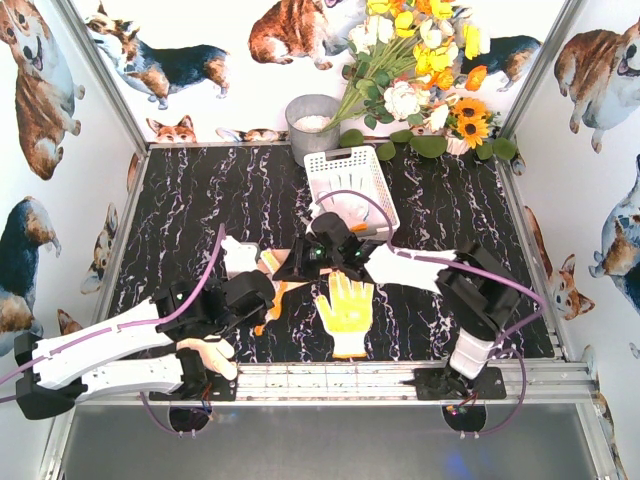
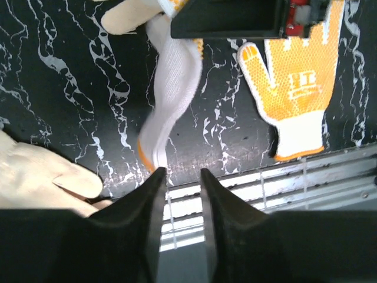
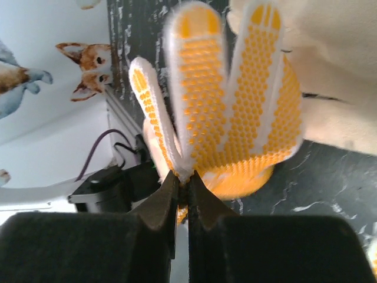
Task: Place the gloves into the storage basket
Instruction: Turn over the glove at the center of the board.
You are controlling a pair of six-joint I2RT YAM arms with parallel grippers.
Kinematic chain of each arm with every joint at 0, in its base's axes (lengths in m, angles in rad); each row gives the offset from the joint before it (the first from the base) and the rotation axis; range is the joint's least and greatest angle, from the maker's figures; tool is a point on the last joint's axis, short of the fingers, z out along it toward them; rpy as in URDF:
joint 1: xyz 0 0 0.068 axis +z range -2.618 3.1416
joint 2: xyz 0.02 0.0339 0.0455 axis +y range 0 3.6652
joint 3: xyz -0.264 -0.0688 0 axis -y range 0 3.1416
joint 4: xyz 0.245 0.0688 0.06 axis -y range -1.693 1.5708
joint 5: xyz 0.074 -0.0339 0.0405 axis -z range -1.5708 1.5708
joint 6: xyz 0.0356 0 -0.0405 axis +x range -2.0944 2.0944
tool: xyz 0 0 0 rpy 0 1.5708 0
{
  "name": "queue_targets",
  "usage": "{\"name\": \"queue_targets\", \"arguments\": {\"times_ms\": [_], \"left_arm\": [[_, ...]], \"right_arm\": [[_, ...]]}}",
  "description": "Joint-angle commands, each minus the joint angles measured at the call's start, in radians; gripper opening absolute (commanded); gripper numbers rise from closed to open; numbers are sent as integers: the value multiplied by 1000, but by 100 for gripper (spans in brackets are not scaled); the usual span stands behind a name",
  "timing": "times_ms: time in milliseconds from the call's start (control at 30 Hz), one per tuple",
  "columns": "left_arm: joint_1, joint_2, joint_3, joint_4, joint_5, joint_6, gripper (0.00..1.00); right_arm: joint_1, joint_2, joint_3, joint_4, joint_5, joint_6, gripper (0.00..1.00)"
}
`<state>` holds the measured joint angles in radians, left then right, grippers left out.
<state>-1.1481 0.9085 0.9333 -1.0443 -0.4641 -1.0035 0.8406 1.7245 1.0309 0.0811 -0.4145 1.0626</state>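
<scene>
My right gripper (image 3: 184, 180) is shut on an orange-dotted white glove (image 3: 227, 112) and holds it above the table. In the top view that gripper (image 1: 290, 268) is just in front of the white storage basket (image 1: 322, 168). The held glove hangs down in the left wrist view (image 2: 174, 82). My left gripper (image 2: 179, 177) is open and empty, well above the table; in the top view it (image 1: 262, 298) is left of centre. A yellow-faced glove (image 1: 347, 310) lies flat on the table, also in the left wrist view (image 2: 297, 88). A cream glove (image 1: 208, 355) lies by the left arm.
A white part of the left arm is left of the right gripper. A cream glove (image 3: 333, 65) shows behind the held one. A grey metal bucket (image 1: 312, 122) and a bunch of flowers (image 1: 420, 70) stand at the back. An aluminium rail (image 1: 380, 375) runs along the near table edge.
</scene>
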Motion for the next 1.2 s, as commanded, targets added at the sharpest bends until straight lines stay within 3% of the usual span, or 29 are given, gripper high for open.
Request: {"name": "queue_targets", "arguments": {"times_ms": [0,400,867,1033,1167], "left_arm": [[-5,-20,-15,28,41,11,29],[12,33,-10,146,10,77,59],[129,48,-166,368,95,83,60],[254,47,-258,481,167,107,60],[340,87,-303,612,253,136,57]], "right_arm": [[-8,28,-32,171,48,-101,4],[-8,-31,-206,159,145,-261,10],[-12,-184,-315,-45,238,-314,14],[-30,-217,-349,-72,261,-305,15],[-42,-236,-374,-53,260,-292,23]]}}
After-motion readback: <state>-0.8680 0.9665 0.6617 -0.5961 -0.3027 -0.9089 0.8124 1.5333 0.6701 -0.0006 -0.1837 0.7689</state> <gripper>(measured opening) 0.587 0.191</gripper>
